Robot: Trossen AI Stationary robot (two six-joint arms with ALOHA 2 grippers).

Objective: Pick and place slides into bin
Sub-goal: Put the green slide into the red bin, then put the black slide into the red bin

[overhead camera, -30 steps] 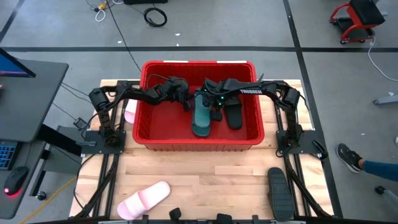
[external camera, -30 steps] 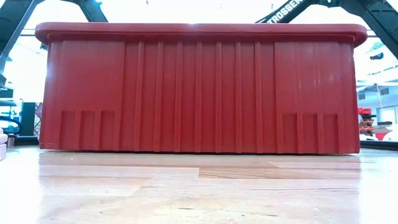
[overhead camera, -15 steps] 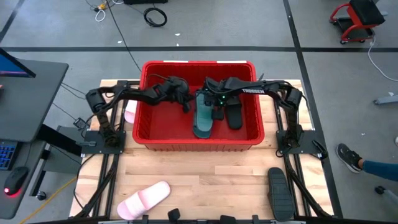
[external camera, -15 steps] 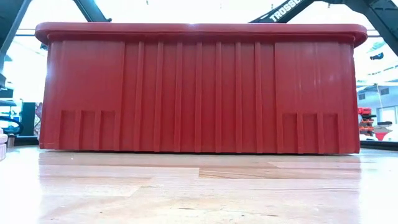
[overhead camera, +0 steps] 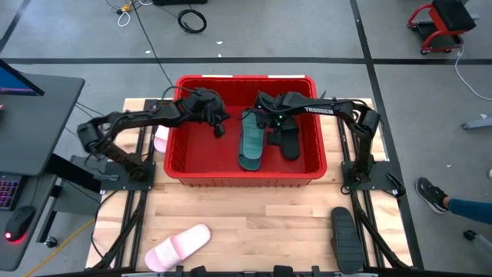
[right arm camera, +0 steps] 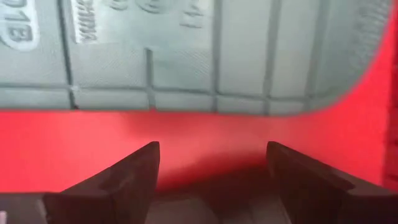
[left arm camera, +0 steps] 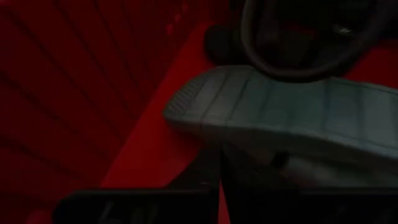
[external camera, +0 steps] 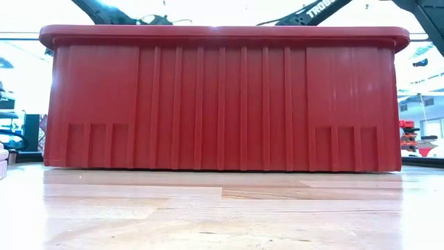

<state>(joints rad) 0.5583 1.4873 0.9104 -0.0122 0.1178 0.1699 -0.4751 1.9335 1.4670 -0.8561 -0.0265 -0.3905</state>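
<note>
Your right end effector [overhead camera: 267, 123] is spread wide, holding nothing, just above the teal rubbery slide [overhead camera: 249, 141] lying sole-up in the big red plastic bin [overhead camera: 244, 174]. A black slide [overhead camera: 289, 142] lies beside it. Your left end effector [overhead camera: 219, 127] is clenched empty nearby.

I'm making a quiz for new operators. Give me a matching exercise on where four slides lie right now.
Things:
1. teal slide
2. pink slide
3. black slide by the right arm's base
4. black slide

Places:
A. on the table, near left corner
B. in the bin, sole up, middle
C. in the bin, right of the teal one
D. on the table, near right corner

Pairs: 1-B, 2-A, 3-D, 4-C
</note>
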